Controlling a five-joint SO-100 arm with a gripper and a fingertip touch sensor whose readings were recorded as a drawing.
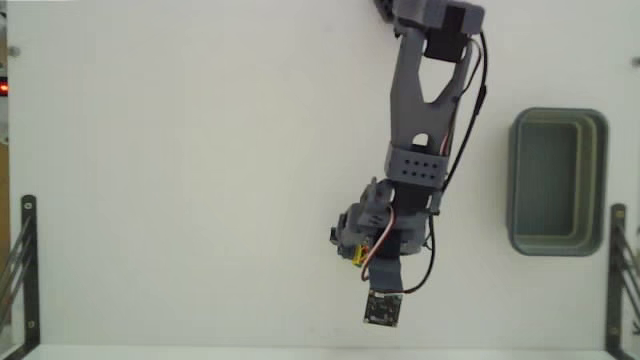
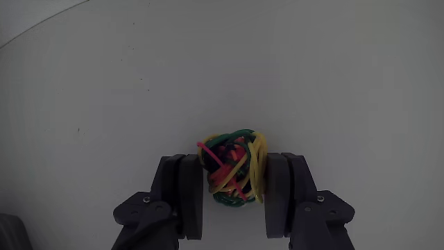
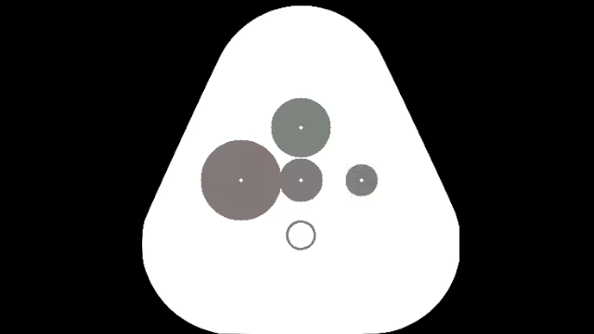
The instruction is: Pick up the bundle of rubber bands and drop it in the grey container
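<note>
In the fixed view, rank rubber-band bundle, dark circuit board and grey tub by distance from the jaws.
1. Knotty multicoloured rubber-band bundle: between the jaws per the wrist view; partly hidden under the arm here.
2. Small dark square circuit board: just below the gripper.
3. Rectangular grey-green plastic tub: far right.

In the wrist view, the bundle of rubber bands (image 2: 233, 169) sits on the table (image 2: 222, 62) between the two fingers of the gripper (image 2: 234, 189), one finger (image 2: 189, 194) touching it on the left and the other (image 2: 276, 193) on the right. The bundle juts past the fingertips toward the far side of that view.

In the fixed view, the arm (image 1: 420, 110) reaches from the top edge down toward the lower middle of the table (image 1: 180, 180). The small circuit board (image 1: 380, 311) lies at its lower end. The grey container (image 1: 557, 181) stands well apart to the right, near the right edge.
</note>
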